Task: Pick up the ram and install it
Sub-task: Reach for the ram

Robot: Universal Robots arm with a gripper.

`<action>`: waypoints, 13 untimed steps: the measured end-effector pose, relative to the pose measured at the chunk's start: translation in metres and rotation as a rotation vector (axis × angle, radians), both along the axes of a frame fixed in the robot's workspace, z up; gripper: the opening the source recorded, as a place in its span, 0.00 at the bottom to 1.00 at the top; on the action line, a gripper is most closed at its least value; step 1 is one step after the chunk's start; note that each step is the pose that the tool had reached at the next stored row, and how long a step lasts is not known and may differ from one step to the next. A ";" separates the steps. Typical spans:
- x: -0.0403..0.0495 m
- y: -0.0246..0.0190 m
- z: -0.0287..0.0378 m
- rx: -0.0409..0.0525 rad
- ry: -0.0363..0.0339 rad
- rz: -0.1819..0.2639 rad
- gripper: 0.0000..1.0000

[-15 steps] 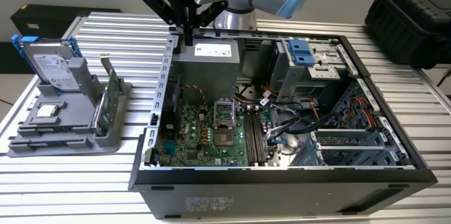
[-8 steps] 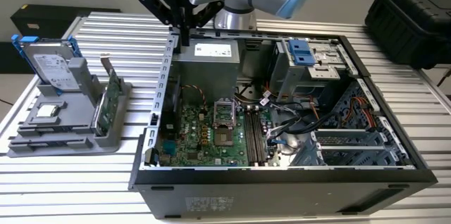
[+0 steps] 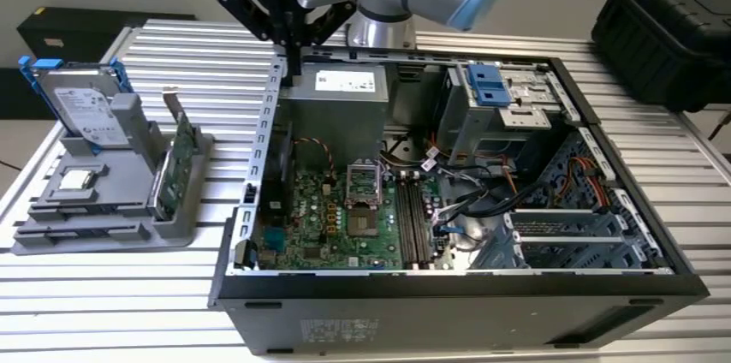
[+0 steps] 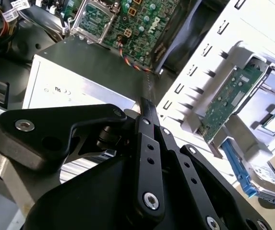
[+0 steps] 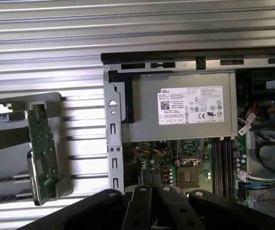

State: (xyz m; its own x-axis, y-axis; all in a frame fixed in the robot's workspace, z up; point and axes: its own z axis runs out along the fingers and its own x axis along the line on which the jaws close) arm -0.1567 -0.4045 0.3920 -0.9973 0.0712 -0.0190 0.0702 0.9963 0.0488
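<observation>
Black gripper (image 3: 294,72) hangs above the case wall (image 3: 274,123), fingers (image 4: 146,120) pressed together with nothing seen between them; whether the ram already sits in the memory slots (image 3: 413,217), I cannot tell.

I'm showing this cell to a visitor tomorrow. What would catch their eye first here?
The open computer case on the slatted table, its green motherboard bared. Above its far corner hangs the black gripper; at the exterior view's left, a grey holder carries a hard drive and a green card.
</observation>
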 end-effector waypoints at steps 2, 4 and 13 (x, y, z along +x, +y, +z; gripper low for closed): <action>-0.0015 -0.0002 -0.0001 0.0000 0.0000 0.000 0.00; -0.0030 -0.0003 -0.0002 0.0000 0.0000 0.000 0.00; -0.0109 -0.0009 -0.0007 0.0000 0.0000 0.000 0.00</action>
